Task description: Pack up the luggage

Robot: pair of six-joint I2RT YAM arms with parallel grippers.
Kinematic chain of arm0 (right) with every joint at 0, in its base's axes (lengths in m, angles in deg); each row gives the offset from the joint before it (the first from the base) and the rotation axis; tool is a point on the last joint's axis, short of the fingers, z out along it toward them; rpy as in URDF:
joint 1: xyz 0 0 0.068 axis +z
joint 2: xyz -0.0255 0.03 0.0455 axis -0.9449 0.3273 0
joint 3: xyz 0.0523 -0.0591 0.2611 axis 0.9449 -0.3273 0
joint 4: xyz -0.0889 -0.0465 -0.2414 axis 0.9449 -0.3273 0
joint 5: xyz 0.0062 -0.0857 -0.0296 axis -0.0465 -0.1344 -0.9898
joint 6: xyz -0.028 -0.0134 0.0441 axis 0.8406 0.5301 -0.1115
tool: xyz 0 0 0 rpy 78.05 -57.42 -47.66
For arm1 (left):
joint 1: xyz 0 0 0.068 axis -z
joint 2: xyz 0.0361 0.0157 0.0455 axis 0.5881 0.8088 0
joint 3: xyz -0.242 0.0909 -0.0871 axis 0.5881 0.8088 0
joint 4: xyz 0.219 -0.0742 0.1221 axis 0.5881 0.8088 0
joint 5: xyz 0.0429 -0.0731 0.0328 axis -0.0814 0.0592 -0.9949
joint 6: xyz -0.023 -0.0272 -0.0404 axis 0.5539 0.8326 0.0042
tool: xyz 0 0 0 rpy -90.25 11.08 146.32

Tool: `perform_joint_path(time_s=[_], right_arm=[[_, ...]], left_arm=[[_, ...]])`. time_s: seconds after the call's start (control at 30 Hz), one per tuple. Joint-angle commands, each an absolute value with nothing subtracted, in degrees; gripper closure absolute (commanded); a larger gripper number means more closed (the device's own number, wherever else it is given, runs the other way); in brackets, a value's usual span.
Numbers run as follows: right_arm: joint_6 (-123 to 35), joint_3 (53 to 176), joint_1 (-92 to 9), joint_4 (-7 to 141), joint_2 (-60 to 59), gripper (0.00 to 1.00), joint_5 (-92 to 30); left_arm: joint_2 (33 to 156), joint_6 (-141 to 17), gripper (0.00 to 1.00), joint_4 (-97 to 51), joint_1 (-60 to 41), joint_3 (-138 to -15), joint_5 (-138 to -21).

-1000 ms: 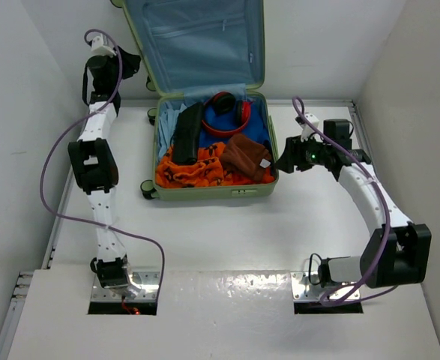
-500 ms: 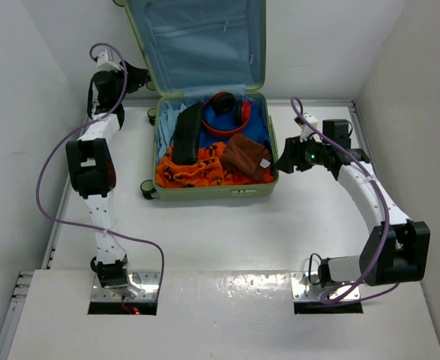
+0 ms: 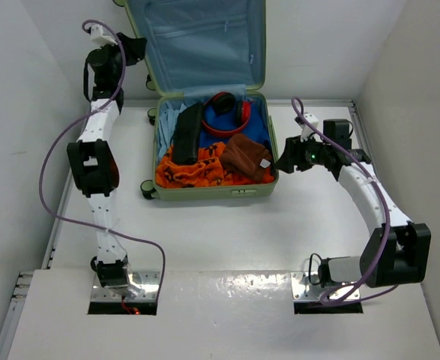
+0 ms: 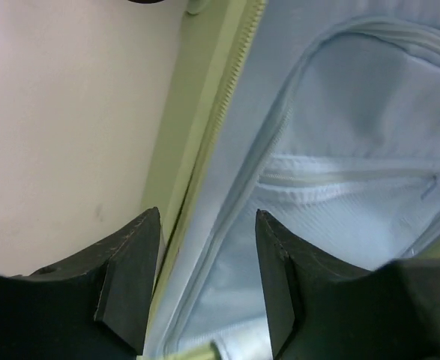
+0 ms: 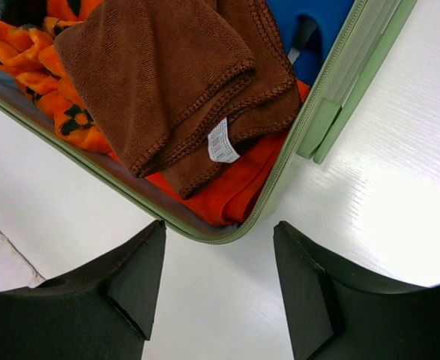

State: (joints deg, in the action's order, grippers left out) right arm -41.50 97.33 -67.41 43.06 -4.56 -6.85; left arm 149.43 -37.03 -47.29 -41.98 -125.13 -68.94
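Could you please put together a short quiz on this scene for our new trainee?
1. True or false: the lid of the luggage is shut.
2. Fill in: the headphones packed inside are ___ in colour.
3. Which gripper is up beside the raised lid?

Key
1. False: it stands open.
2. Red.
3. The left gripper.
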Motion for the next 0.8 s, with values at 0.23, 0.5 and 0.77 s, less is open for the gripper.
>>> perform_joint_path(time_s=[0.23, 0.5, 0.77], right_arm=[[-41.5, 98.9, -67.7, 44.3, -3.2, 0.41, -6.7], [-40.7, 100.4, -67.6, 43.8, -2.9, 0.41, -6.4], [-40.5, 97.3, -68.8, 43.8, -8.4, 0.41, -5.6]], left_arm=[[163.2, -40.2, 0.67, -47.2, -38.4, -141.2, -76.8], [155.5, -39.1, 1.00, -49.7, -38.9, -131.9, -73.4], [126.2, -37.1, 0.85, -60.4, -38.9, -96.4, -63.1]])
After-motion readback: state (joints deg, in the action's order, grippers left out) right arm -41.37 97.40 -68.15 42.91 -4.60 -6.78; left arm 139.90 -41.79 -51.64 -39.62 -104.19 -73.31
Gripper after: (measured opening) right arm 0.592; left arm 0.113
